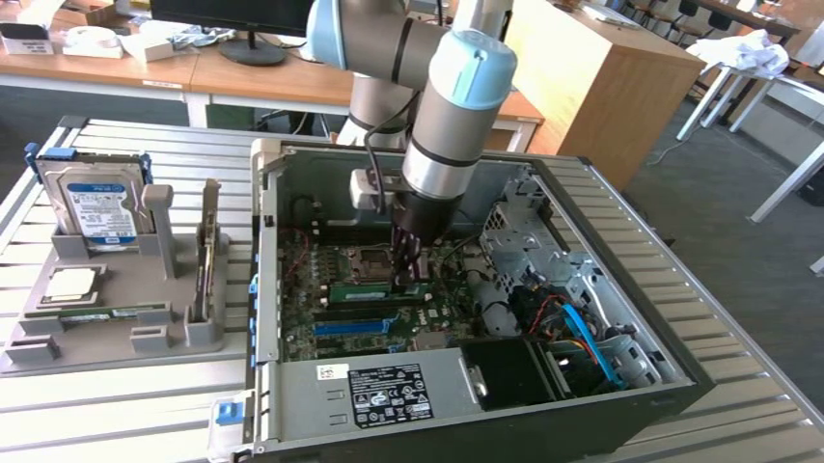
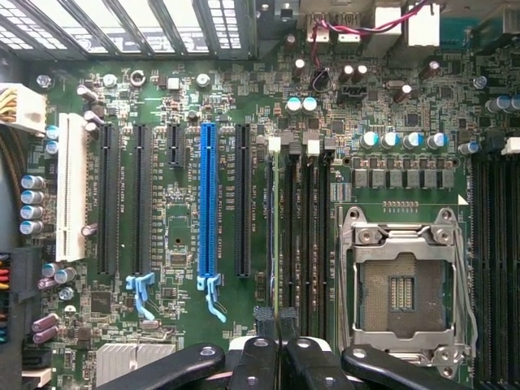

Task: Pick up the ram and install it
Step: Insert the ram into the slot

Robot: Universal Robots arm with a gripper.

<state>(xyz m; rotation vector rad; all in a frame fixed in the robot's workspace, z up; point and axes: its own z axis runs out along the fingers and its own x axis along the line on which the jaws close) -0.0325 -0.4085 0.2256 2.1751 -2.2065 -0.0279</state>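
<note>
The ram [image 1: 367,287] is a thin green stick standing on edge in a memory slot of the motherboard, inside the open computer case [image 1: 644,318]. In the wrist view the ram [image 2: 270,236] is a dark narrow line running away from my fingertips, beside the other memory slots [image 2: 313,219]. My gripper [image 1: 412,280] reaches straight down into the case at one end of the stick. In the wrist view the gripper [image 2: 277,318] has its black fingers [image 2: 264,318] drawn together around the stick's near end.
The empty processor socket [image 2: 402,284] lies right beside the memory slots, and a blue card slot [image 2: 207,203] lies on their other side. At the exterior view's left, a grey holder [image 1: 39,352] carries a hard drive [image 1: 93,207], a processor chip [image 1: 71,283] and another green stick [image 1: 96,312].
</note>
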